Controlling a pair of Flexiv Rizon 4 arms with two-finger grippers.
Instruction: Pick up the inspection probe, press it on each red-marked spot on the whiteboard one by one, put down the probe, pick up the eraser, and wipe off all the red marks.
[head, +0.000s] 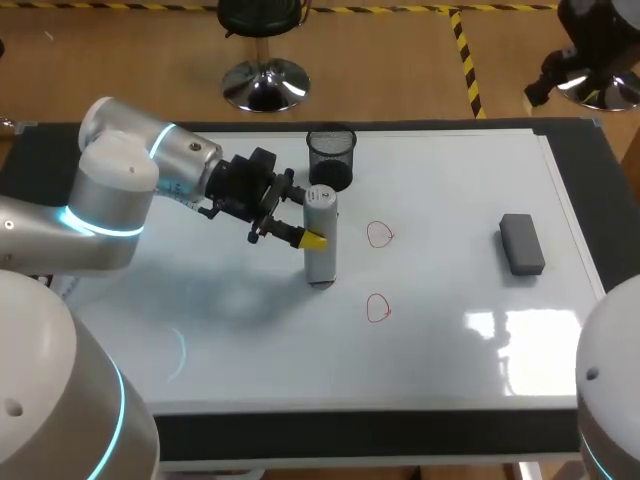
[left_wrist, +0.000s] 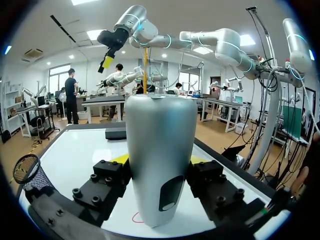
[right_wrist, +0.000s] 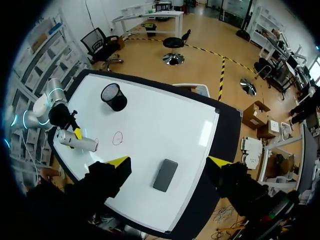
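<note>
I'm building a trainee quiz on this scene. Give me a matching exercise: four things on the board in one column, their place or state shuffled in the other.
1 probe
2 eraser
3 cup
4 red marks

A lying flat near the board's right edge
B drawn between probe and eraser
C upright in the left gripper
D at the far edge, behind the probe

Pairs: 1-C, 2-A, 3-D, 4-B

Bright overhead room light leaves a white glare patch and one soft grey shadow on the whiteboard (head: 440, 170).
</note>
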